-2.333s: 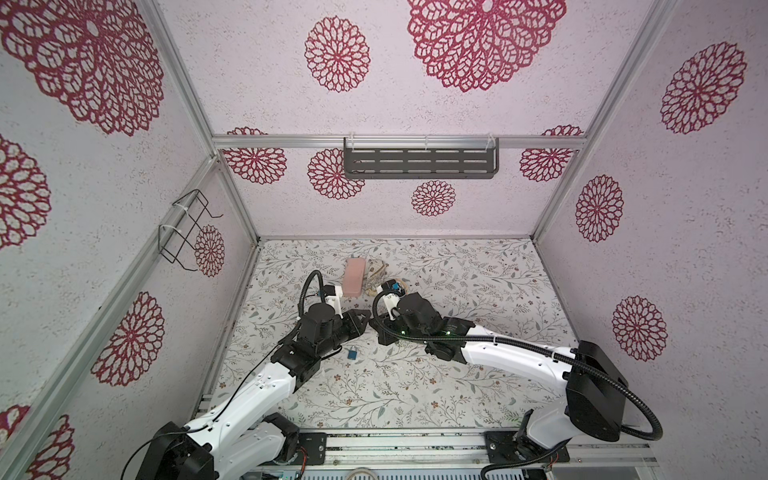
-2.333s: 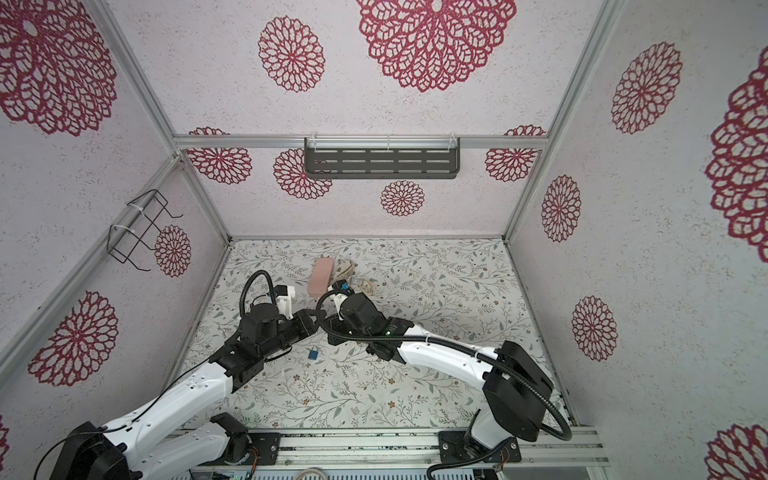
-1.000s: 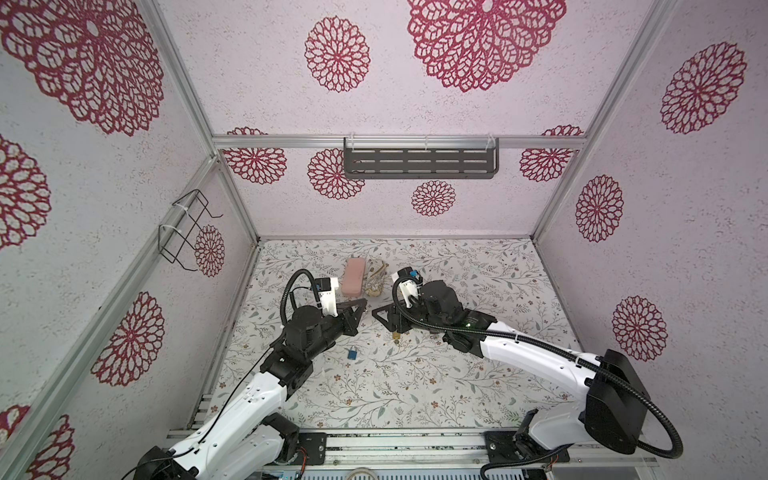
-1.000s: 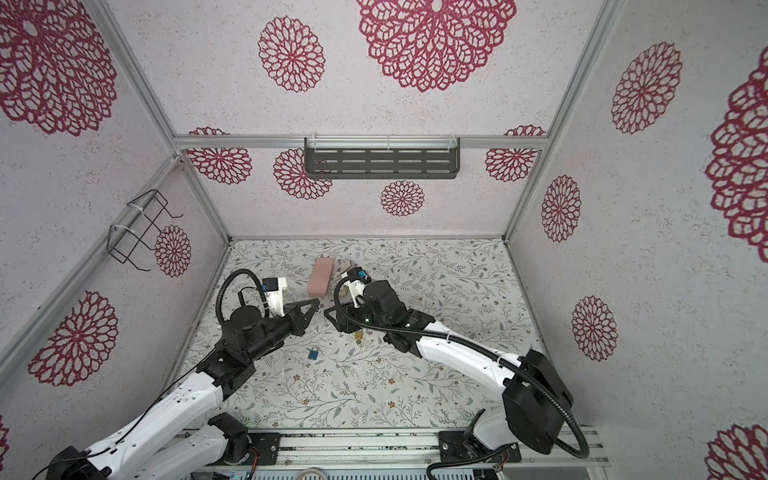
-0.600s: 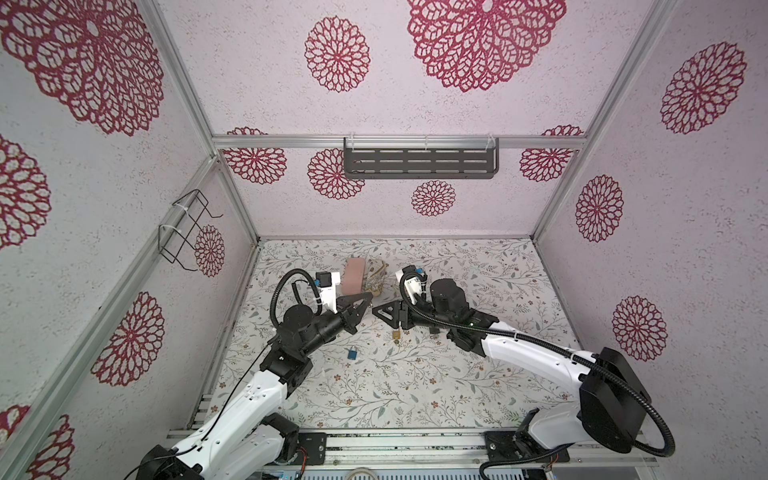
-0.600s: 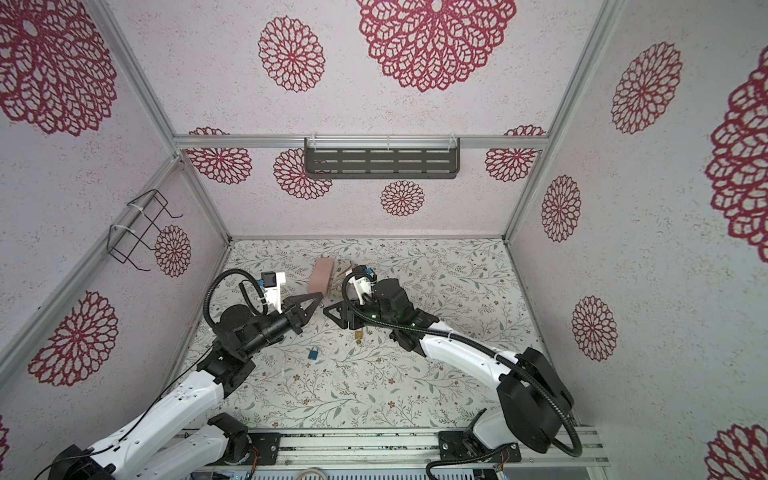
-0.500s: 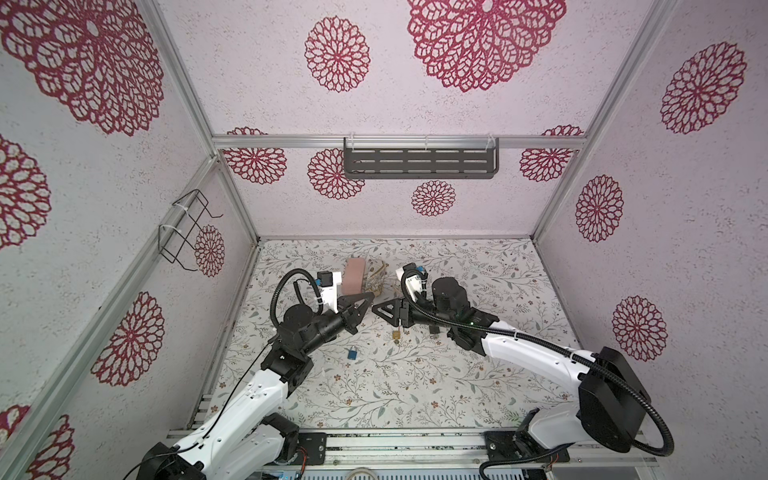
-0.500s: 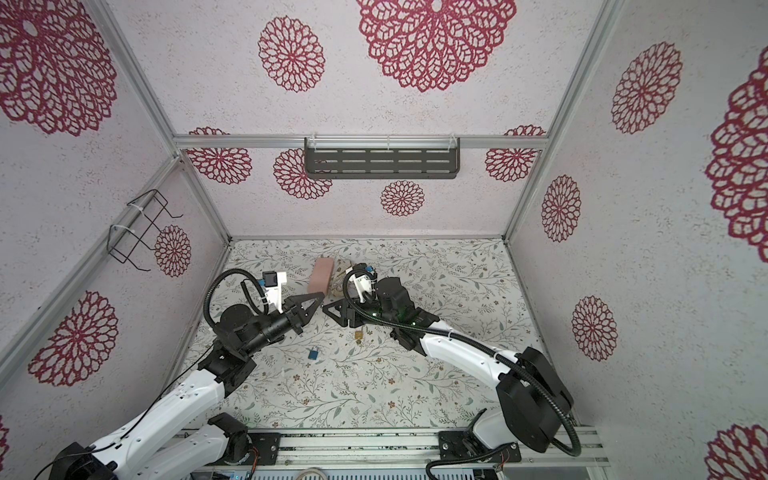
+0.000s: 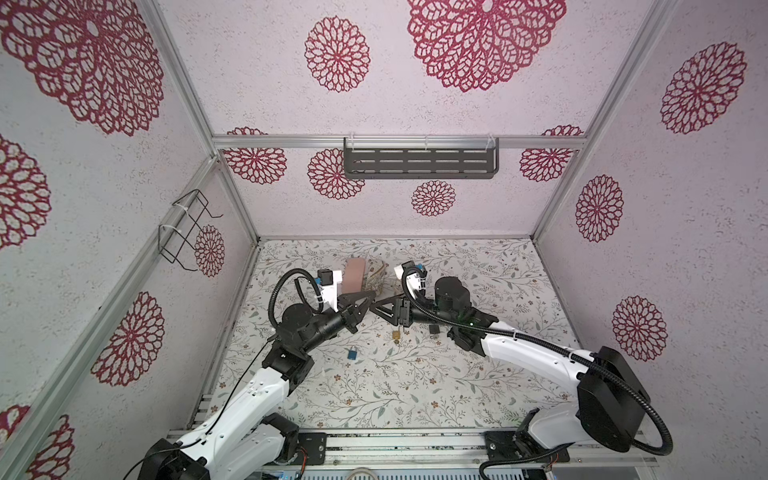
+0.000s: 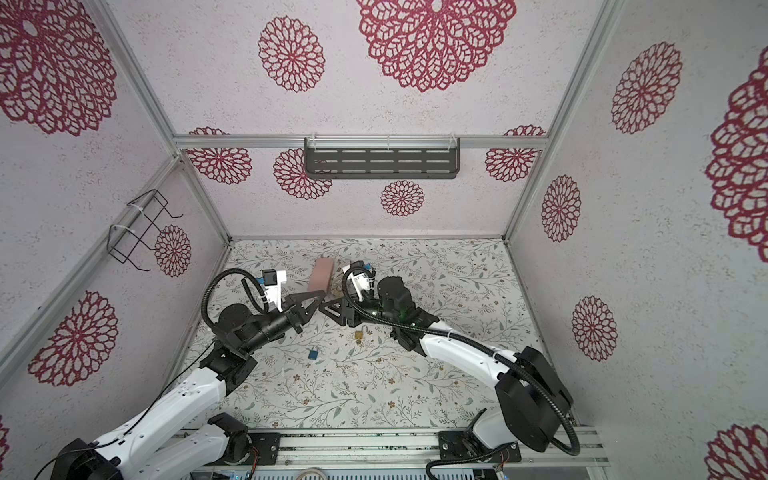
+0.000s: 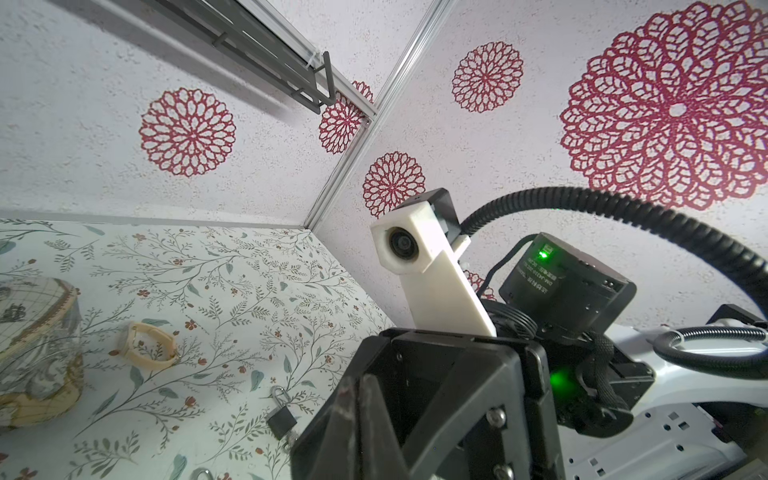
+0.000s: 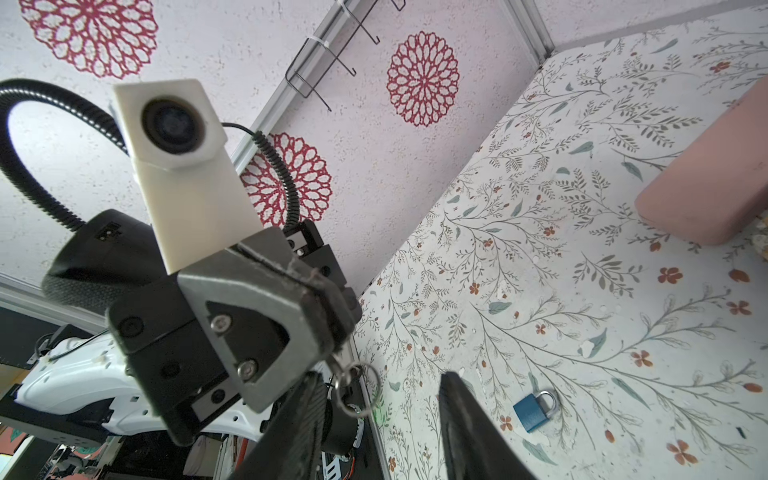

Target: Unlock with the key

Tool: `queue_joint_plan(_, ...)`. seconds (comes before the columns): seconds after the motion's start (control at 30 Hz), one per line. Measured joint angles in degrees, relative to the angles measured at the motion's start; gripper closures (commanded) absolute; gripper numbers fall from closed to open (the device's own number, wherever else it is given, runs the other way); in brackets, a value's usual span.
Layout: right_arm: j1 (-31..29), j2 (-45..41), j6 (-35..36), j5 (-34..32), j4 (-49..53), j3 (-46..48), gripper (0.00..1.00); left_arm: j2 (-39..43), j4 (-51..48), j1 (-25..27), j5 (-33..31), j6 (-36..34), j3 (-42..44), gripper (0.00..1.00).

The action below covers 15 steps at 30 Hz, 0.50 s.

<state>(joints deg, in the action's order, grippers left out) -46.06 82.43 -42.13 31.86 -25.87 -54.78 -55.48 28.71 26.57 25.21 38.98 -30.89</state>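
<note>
Compared with two seconds back, both arms stand higher off the floral-patterned desk [image 9: 374, 395]. The gap seen between the tips half a second ago has all but closed. In both top views the left tool [image 9: 371, 297] and the right tool [image 9: 375, 306] now meet nose to nose above the desk's middle, though I cannot tell whether they touch. The left tool is clenched on a small silver key with its wire ring [image 12: 347, 376], which dangles below its tips in the right wrist view, close beside the right tool. The right tool's jaws stand apart with nothing gripped. The small blue padlock [image 9: 352, 353] lies on the desk where it lay before, nearer the camera than the left tool. The small brass padlock [image 9: 397, 334], earlier covered by the arms, now lies bare under the right tool. A small black padlock [image 9: 434, 329] rests just beside the right arm. Behind the tools lie a pink oblong case [image 9: 355, 276] and a map-printed round pouch [image 11: 37, 353], with a cream watch strap [image 11: 147, 345] near the pouch.
</note>
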Motion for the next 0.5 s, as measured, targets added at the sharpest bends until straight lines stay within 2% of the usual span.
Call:
queue_joint_plan(0.23,0.3,0.0,-1.2,1.1,-3.3,1.2,0.54,0.0,1.0,-0.1,0.7,0.0,0.0,1.0)
queue_joint_plan(0.5,0.5,-0.2,-1.4,1.4,-6.0,1.9,0.65,0.0,1.6,-0.3,1.9,0.1,0.0,1.0)
